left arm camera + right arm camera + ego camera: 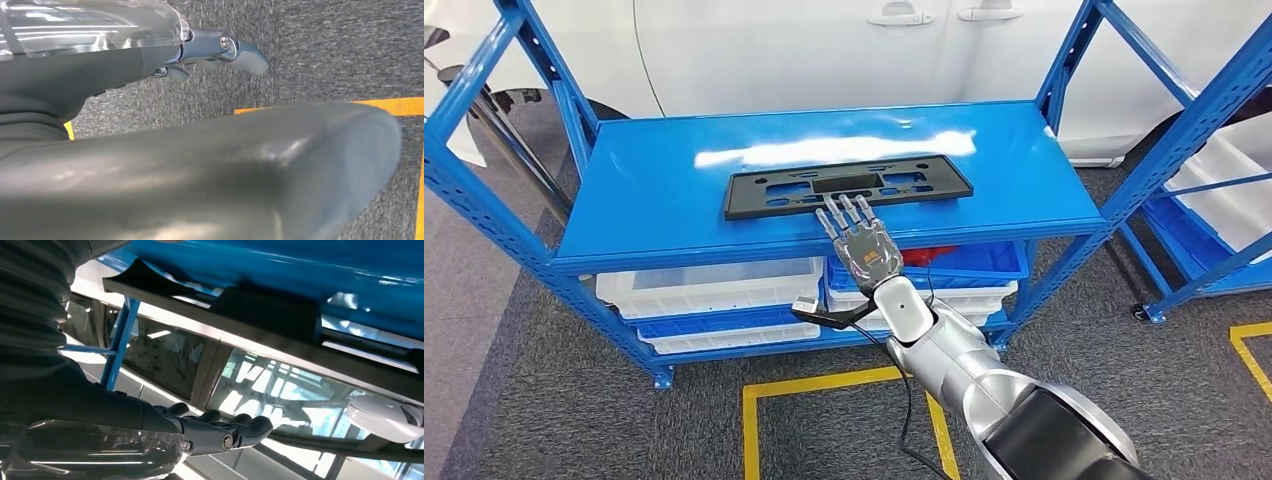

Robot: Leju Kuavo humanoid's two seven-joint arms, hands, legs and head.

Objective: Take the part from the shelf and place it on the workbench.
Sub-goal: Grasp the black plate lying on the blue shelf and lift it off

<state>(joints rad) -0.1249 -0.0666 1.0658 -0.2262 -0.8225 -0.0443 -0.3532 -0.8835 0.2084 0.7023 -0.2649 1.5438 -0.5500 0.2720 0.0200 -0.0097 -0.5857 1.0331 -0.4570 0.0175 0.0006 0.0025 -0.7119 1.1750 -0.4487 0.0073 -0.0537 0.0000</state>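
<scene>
Head view: blue shelf [654,200] stood ahead, its top deck glossy; a white car [824,40] was parked behind it.
Part: flat black plate [848,187] with cutouts lay on the top deck, near the front edge, long side across the shelf.
Right hand: right hand [861,240] was reaching out flat over the deck's front edge, fingers spread and straight, holding nothing; fingertips [845,207] lay over the plate's near edge, contact could not be told.
Right wrist view: fingers [235,427] were extended side by side, empty.
Left hand: left hand [210,52] hung over grey carpet [325,55] with yellow tape [395,106]; fingers partly hidden, state could not be told.
Lower shelf: white bins [714,285] and a blue tray [969,262] sat below the deck.
</scene>
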